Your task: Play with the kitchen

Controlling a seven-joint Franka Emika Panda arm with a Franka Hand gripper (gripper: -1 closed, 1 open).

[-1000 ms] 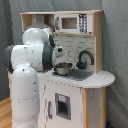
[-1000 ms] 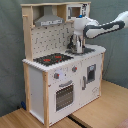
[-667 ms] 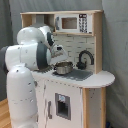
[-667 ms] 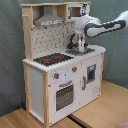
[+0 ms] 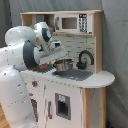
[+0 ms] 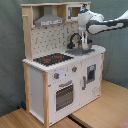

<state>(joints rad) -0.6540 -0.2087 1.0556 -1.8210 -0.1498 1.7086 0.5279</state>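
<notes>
Grey curtain backdrop, wooden floor panels (image 6: 100,107) under kitchen (image 6: 60,75).

Near: oven door (image 6: 63,95), one. Knobs (image 6: 56,76), two visible. Dispenser panel (image 6: 91,72), one.

Mid: stovetop (image 6: 52,59), two red rings countable. Sink (image 5: 75,74), one. Black tap (image 5: 84,57), one. Metal pot (image 5: 63,64) at sink, one.

Change: arm higher than a second ago, hand (image 6: 85,44) down over sink beside tap; hand closed. Likely sink play under way.

Far: grey hood (image 6: 49,20), one. Microwave (image 5: 74,23), one.
</notes>
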